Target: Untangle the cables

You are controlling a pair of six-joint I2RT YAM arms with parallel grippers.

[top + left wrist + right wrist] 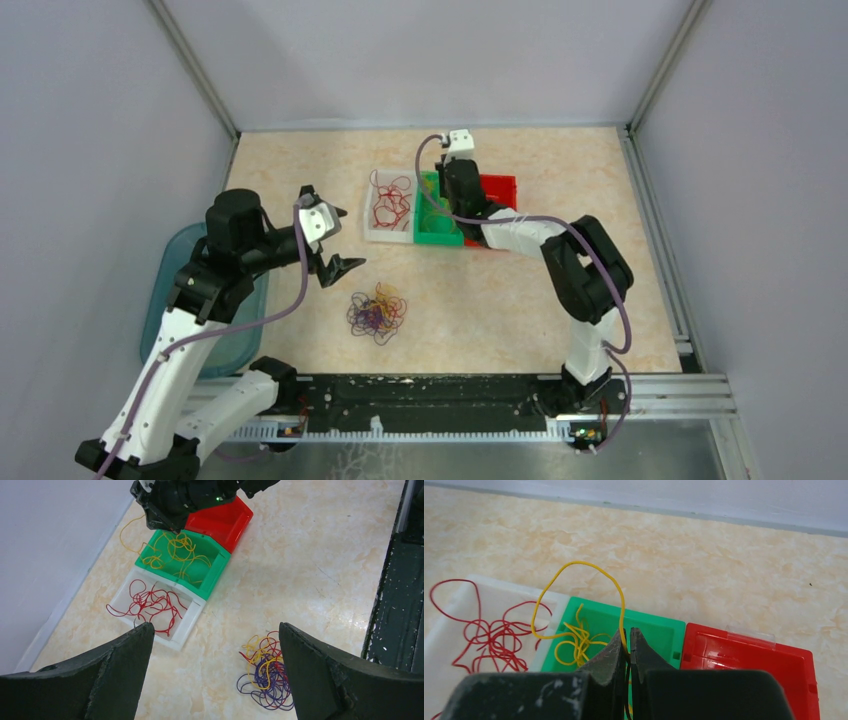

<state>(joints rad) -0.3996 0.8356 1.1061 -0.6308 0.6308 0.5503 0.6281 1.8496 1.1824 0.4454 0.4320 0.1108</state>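
Right gripper (628,635) is clamped tight on a yellow cable (574,566) at the centre of its wrist view, the strand looping up and back down into the green bin (656,632). Red cables (152,602) lie in the white bin (190,622) just left of it. Left gripper (215,627) hangs wide apart, gripping nothing, while the tangled cables (265,672) sit on the table (310,555), lower right of its view.

Upper centre, a row: white plastic bin (388,237) left holding red thin cables (392,203), green plastic bin (438,238) middle holding yellow thin cables (173,548), red plastic bin (500,188) right. Mixed tangled cable pile (377,313) below them, mid-frame.
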